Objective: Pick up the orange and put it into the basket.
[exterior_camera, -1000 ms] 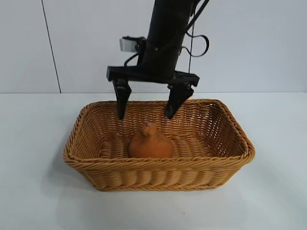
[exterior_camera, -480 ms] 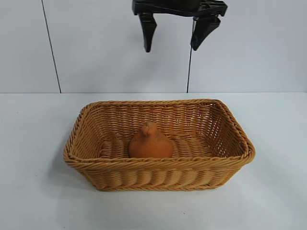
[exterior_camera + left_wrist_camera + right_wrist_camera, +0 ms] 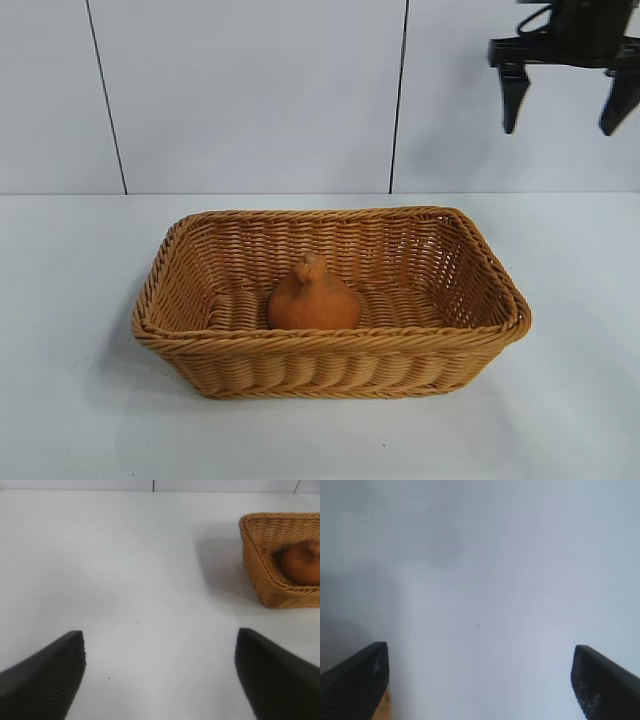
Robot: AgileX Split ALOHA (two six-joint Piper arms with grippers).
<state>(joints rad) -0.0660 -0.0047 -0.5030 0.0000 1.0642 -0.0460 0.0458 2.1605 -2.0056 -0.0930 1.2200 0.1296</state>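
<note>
The orange, brownish with a knobby neck, rests upright inside the basket at the table's middle. Both show in the left wrist view, the orange inside the basket. My right gripper is open and empty, high in the air at the upper right, well clear of the basket. In the right wrist view the gripper shows wide-apart fingers over bare table. My left gripper is open and empty over the white table, to one side of the basket; it is out of the exterior view.
The white table surrounds the basket on all sides. A pale panelled wall stands behind it. A sliver of the basket's rim shows by one right finger.
My open right gripper rose from just above the orange, then moved up and to the right. The orange stayed still in the basket.
</note>
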